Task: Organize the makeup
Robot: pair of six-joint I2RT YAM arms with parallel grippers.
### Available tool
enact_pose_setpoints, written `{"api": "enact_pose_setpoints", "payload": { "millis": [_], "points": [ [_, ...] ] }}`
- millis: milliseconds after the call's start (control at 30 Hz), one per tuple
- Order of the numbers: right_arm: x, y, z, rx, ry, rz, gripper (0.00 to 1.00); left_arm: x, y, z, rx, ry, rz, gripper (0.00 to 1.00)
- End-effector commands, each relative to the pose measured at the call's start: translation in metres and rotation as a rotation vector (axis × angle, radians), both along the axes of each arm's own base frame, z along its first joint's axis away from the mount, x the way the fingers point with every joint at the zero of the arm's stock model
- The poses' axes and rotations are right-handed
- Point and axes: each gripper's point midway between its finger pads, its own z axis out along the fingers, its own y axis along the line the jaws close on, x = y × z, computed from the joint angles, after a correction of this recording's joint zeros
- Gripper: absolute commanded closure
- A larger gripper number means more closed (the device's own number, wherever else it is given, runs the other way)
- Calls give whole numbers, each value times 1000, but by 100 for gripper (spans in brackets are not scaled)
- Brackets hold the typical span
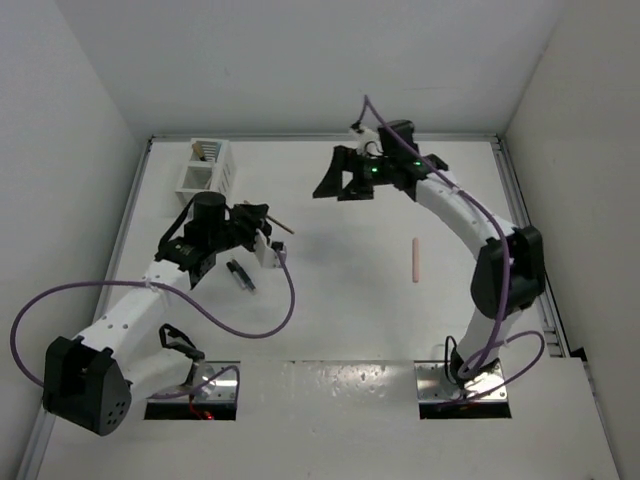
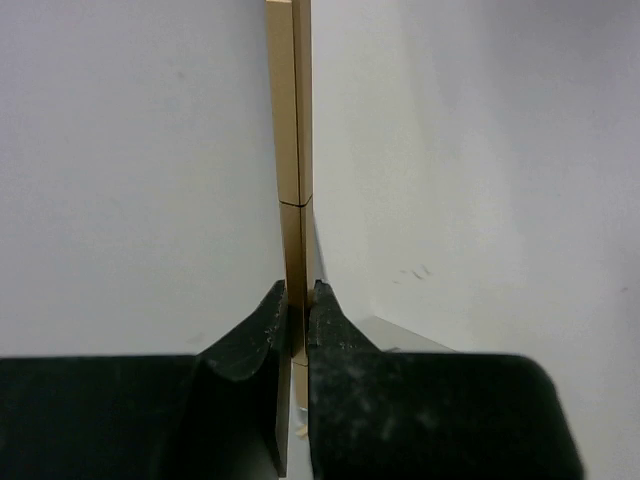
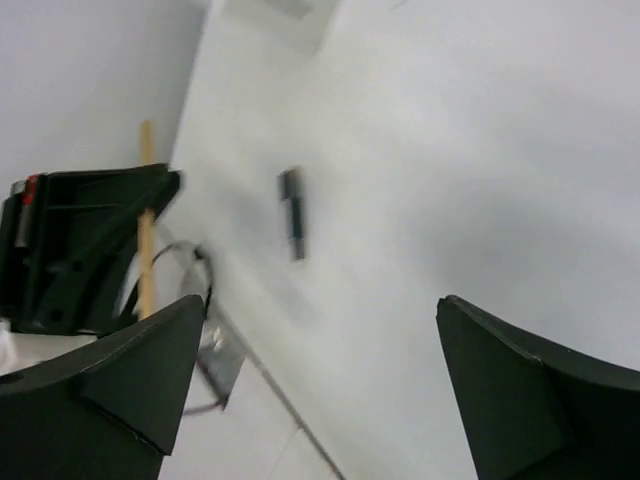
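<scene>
My left gripper (image 1: 265,222) is shut on a tan stick (image 1: 281,227), a piece of the makeup, held above the table. In the left wrist view the tan stick (image 2: 290,150) runs straight up from between the closed fingers (image 2: 297,300). A short black tube (image 1: 240,275) lies on the table just below that gripper. A pink stick (image 1: 415,260) lies alone right of centre. My right gripper (image 1: 345,182) hangs high at the back, open and holding nothing (image 3: 320,305). Its view shows the black tube (image 3: 292,213) and the tan stick (image 3: 146,220).
A white slotted box (image 1: 222,170) stands at the back left with sticks poking out of its far compartment. Purple cables loop beside both arms. Walls close in the table on the left, back and right.
</scene>
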Motion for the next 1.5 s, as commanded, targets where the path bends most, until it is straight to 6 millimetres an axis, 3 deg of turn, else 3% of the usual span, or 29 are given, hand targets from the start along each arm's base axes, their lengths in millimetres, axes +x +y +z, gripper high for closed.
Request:
{"api": "enact_pose_setpoints", "payload": {
  "millis": [0, 33, 100, 133, 167, 200, 233, 467, 500, 533, 667, 767, 833, 967, 1067, 1100, 1300, 1467],
  "points": [
    [40, -73, 52, -38, -189, -327, 0, 13, 16, 3, -161, 171, 127, 100],
    [46, -98, 41, -69, -178, -400, 0, 25, 31, 12, -246, 217, 210, 100],
    [52, -146, 44, -174, -265, -536, 0, 50, 46, 8, -366, 314, 312, 100],
    [50, -158, 36, -209, -264, -563, 0, 73, 74, 33, -529, 332, 431, 100],
    [45, -171, 37, -262, -298, -584, 0, 84, 85, 40, -612, 367, 456, 100],
    [42, -174, 31, -297, -310, -566, 0, 96, 99, 44, -687, 394, 496, 100],
    [40, -179, 29, -313, -308, -567, 0, 117, 128, 51, -801, 413, 567, 100],
    [33, -183, 11, -382, -311, -517, 0, 160, 187, 45, -994, 452, 645, 100],
    [34, -184, 7, -393, -308, -514, 0, 167, 186, 25, -1004, 527, 638, 100],
    [37, -186, 10, -396, -315, -520, 0, 170, 184, 20, -1015, 563, 634, 100],
    [44, -187, 9, -416, -319, -519, 0, 181, 199, 14, -1101, 590, 625, 100],
    [48, -187, 5, -423, -307, -520, 0, 185, 198, 1, -1100, 611, 614, 100],
    [51, -187, 3, -424, -300, -525, 0, 187, 197, 3, -1107, 615, 600, 100],
    [54, -185, 5, -425, -298, -528, 0, 184, 193, -22, -1107, 670, 604, 100],
    [55, -186, 9, -438, -310, -516, 0, 179, 188, -27, -1099, 698, 587, 84],
    [54, -187, 9, -451, -312, -506, 0, 179, 189, -29, -1086, 693, 586, 66],
    [48, -198, 3, -534, -298, -502, 0, 174, 196, -41, -1052, 709, 622, 56],
    [30, -214, -6, -719, -327, -488, 0, 174, 205, -25, -1030, 672, 645, 56]
  ]
}}
